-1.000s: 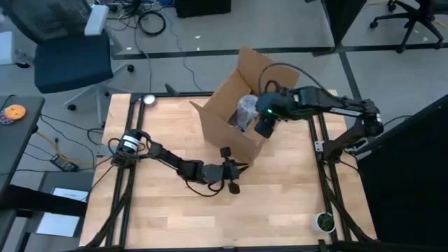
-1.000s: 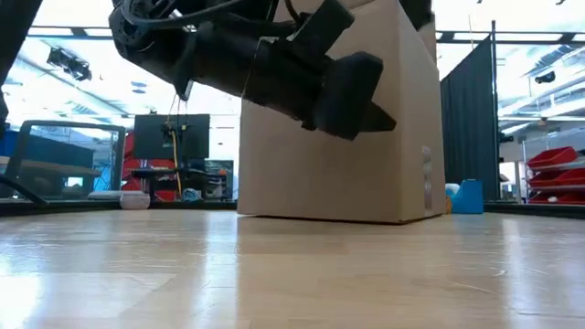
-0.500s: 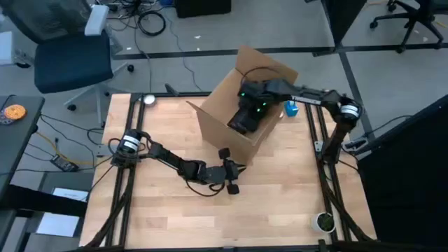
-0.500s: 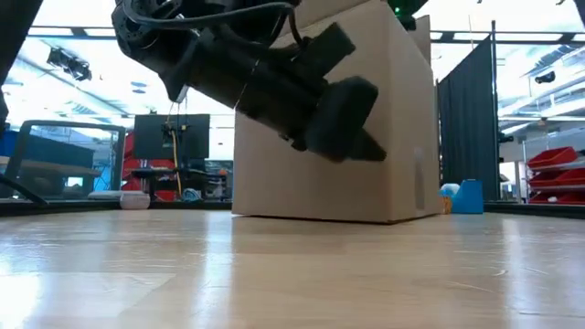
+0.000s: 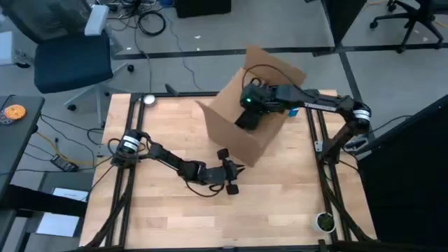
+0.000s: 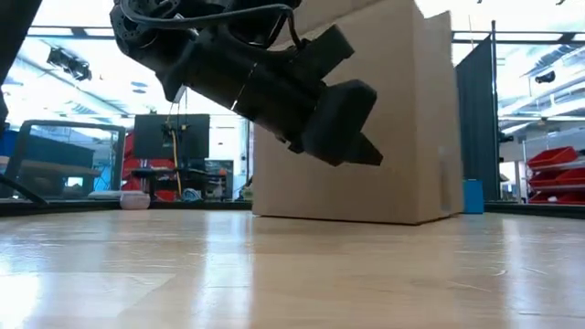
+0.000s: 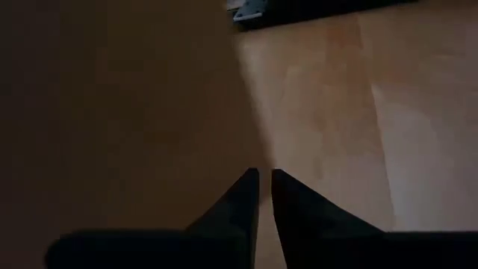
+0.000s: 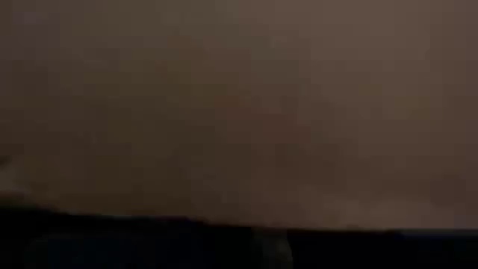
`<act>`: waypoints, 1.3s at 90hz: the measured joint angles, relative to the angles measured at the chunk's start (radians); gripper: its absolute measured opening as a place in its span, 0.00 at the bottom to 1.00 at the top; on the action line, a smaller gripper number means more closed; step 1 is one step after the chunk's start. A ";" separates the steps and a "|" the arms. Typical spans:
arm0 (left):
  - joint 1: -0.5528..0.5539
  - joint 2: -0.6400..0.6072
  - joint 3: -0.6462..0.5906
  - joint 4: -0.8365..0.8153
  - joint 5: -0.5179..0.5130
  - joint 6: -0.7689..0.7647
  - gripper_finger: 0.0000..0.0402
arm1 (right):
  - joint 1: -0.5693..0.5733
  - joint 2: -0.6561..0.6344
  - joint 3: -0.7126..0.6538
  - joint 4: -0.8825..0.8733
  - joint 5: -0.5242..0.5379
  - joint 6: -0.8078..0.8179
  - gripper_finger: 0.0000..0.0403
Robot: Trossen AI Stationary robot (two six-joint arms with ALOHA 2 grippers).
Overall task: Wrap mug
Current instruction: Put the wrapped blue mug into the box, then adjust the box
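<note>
An open cardboard box [image 5: 245, 129] stands on its base at the far right of the table, flaps up; it also shows in the low view [image 6: 384, 137]. The mug is hidden. My right arm [image 5: 308, 103] reaches over the box's rim, and its gripper end [image 5: 248, 115] sits down inside the box, fingers out of sight. The right wrist view holds only dim brown cardboard. My left gripper [image 5: 234, 176] hovers shut just above the table by the box's near side, fingertips [image 7: 261, 187] almost together with nothing between them, pointing at the box wall [image 7: 112, 112].
A blue object [image 5: 291, 108] stands behind the box at the table's right rail, also seen in the low view [image 6: 472, 196]. A small green-and-white thing [image 5: 323, 222] sits at the near right corner, a white round thing [image 5: 148, 99] at the far left corner. Bare wood [image 5: 168, 217] lies near and left.
My right arm has swung over the box and its gripper has gone down inside it. The box has slid toward the table's right and far edge and turned a little. A clear-wrapped bundle seen inside the box a second ago is now covered by the arm.
</note>
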 joint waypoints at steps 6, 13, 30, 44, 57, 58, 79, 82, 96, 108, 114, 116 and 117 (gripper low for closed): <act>0.000 -0.002 0.000 0.007 -0.011 0.003 0.06 | 0.030 -0.046 0.001 0.010 0.041 0.001 0.12; 0.000 -0.004 0.006 0.008 -0.013 0.003 0.06 | 0.062 -0.104 0.002 0.026 0.078 0.004 0.12; -0.001 -0.011 0.046 0.008 -0.014 0.044 0.06 | 0.130 -0.232 0.004 0.086 0.078 -0.003 0.12; -0.020 -0.015 0.108 -0.014 -0.038 0.130 0.06 | 0.195 -0.332 0.004 0.102 0.078 0.013 0.12; -0.048 -0.057 0.158 -0.074 -0.086 0.228 0.06 | 0.271 -0.395 0.004 0.107 0.073 0.049 0.12; -0.050 -0.061 0.161 -0.077 -0.093 0.232 0.06 | 0.275 -0.398 0.004 0.106 0.073 0.052 0.12; -0.090 -0.224 0.170 -0.184 -0.120 0.246 0.06 | 0.391 -0.421 0.004 0.103 0.072 0.103 0.12; -0.099 -0.254 0.170 -0.214 -0.130 0.246 0.06 | 0.416 -0.421 0.003 0.100 0.070 0.110 0.12; -0.153 -0.379 0.170 -0.355 -0.237 0.246 0.06 | 0.536 -0.411 0.003 0.008 0.160 0.197 0.12; -0.225 -0.461 0.170 -0.463 -0.333 0.246 0.06 | 0.607 -0.407 -0.011 -0.190 0.181 0.360 0.12; -0.263 -0.491 0.170 -0.492 -0.356 0.248 0.06 | 0.630 -0.406 -0.038 -0.318 0.180 0.483 0.12; -0.275 -0.502 0.170 -0.504 -0.362 0.251 0.06 | 0.636 -0.406 -0.052 -0.359 0.178 0.528 0.12; -0.281 -0.507 0.170 -0.510 -0.366 0.253 0.06 | 0.638 -0.406 -0.059 -0.379 0.176 0.550 0.12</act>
